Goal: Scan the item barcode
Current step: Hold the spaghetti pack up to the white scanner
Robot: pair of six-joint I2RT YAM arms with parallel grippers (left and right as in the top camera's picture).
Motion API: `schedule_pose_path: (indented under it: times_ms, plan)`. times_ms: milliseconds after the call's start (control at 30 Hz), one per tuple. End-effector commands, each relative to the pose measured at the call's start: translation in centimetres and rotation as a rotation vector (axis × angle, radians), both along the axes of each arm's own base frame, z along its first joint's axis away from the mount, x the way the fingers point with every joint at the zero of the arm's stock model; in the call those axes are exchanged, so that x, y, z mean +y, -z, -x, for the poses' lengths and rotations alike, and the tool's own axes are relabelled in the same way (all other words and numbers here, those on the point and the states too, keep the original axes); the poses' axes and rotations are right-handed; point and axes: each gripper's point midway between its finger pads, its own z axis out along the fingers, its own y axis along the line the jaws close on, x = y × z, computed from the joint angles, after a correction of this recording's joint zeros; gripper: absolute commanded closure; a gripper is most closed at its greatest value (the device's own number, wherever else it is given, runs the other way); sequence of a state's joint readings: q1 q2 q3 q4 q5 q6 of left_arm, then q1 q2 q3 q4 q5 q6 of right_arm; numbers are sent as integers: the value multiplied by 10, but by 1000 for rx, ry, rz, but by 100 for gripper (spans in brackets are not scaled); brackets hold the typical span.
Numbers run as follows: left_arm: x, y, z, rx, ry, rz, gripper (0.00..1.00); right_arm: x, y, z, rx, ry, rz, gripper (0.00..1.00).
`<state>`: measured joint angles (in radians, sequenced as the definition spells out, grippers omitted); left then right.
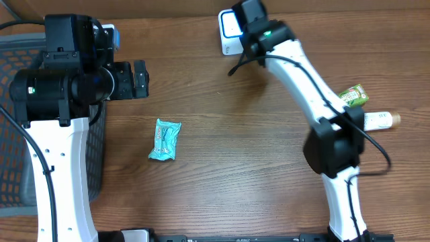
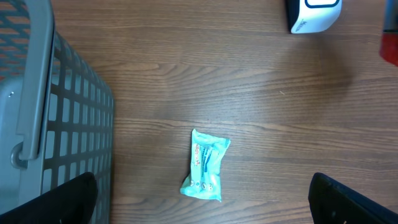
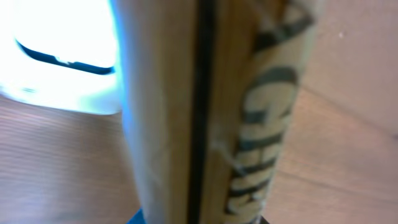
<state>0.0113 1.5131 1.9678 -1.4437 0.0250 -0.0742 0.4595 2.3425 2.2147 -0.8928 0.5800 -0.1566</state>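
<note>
Pinching a tan item (image 3: 211,112), the right end effector (image 1: 245,30) has its jaws nearly closed on it. Up close in the right wrist view the item looks flat and smooth, like thin card or wrap. It is light brown, with big grey letters down one side and a thin dark line down the middle. The view is blurry, so the letters are hard to read. Its long side runs up and down that picture, leaning a little to the right at the top, and the letters lie along its length. The item is hidden under the end effector from above.

Just beside it is the scanner (image 1: 230,30), a small white box with round corners and a blue rim. It glows bright white in the right wrist view. I cannot tell if the item touches it.

The left end effector (image 1: 140,79) is wide open and holds nothing. Its black fingers (image 2: 74,199) hang above the surface (image 1: 235,161), which is brown wood with long grain lines. A crinkly teal packet (image 1: 164,140) lies flat on the wood below them, its long side running nearly away from the robot. To the left stands a grey plastic basket (image 2: 68,118) with square holes. Far to the right lie a green packet (image 1: 353,96) and a white bottle (image 1: 379,120) with a brown cap.
</note>
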Motion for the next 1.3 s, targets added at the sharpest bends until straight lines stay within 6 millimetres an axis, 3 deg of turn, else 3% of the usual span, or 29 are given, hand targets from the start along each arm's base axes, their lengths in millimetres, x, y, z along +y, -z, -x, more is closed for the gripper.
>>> schedule_pose_path:
  times_ms: [0, 133, 267, 567, 867, 1267]
  plan:
    - [2, 2, -2, 4, 6, -14, 0, -16, -37, -13, -88, -31, 261, 96]
    - [2, 2, -2, 4, 6, -14, 0, -23, -19, -31, -142, 29, 388, 96]
    - [2, 2, -2, 4, 6, -14, 0, -22, -11, -34, -149, 44, 430, 96]
    - [2, 2, -2, 4, 6, -14, 0, -23, -5, -29, -124, 45, 457, 96]
    - [2, 2, -2, 4, 6, -14, 1, -25, 18, -20, -65, 26, 492, 96]
    - [2, 2, -2, 4, 6, -14, 0, -27, 11, -20, -93, 56, 522, 96]
